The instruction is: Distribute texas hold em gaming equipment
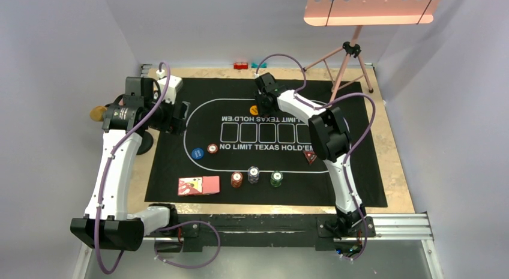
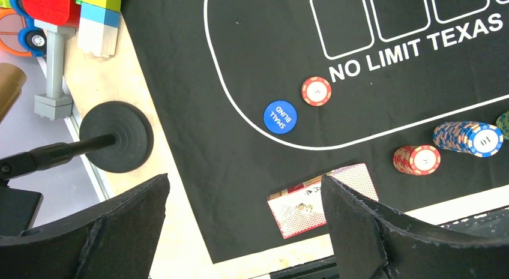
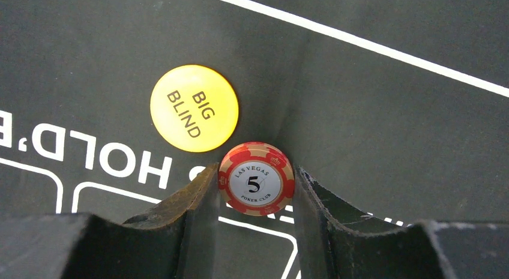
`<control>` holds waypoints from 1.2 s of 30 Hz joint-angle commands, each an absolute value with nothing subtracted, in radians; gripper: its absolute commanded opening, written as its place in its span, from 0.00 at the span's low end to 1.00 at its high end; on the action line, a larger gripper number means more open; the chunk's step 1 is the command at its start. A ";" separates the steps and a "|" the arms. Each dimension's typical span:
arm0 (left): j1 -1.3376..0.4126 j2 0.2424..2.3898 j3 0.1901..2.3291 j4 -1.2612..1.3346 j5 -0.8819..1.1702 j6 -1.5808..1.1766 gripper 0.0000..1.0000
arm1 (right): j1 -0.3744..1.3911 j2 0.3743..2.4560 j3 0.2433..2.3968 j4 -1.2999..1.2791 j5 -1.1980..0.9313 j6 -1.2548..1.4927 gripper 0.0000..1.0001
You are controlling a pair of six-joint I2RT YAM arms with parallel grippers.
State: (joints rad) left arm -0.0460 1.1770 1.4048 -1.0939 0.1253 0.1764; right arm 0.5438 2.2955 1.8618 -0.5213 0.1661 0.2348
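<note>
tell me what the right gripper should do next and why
Probably set down and release the red 5 chip beside the big blind disc: the right gripper grips it there, and the small blind disc already has a lone chip beside it.

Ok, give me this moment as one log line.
right claw: shut on red 5 chip, beside BIG BLIND disc | left claw: open, empty, over mat edge

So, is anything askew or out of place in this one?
The playing cards at the near edge of the mat aren't squared: a white-faced card pokes out from the pink-backed ones. Off the mat's left side sit toy bricks and a black round stand base, unrelated to poker.
</note>
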 commanded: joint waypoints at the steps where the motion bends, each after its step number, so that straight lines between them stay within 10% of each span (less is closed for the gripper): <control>1: -0.040 1.154 1.398 -1.081 0.129 0.190 1.00 | 0.540 2.306 1.908 -0.554 0.183 0.249 0.17; 9: -0.040 1.147 1.397 -1.083 0.138 0.186 1.00 | 0.538 2.268 1.857 -0.560 0.208 0.252 0.32; 17: -0.040 1.139 1.390 -1.080 0.140 0.182 1.00 | 0.540 2.227 1.837 -0.570 0.232 0.230 0.71; 36: -0.040 1.135 1.389 -1.090 0.117 0.172 1.00 | 0.881 1.772 1.464 -0.501 0.055 0.133 0.79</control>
State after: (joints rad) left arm -0.0460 1.1481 1.3937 -1.0954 0.1257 0.1761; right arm 0.7948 1.8217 1.5883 -0.5232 0.1936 0.1879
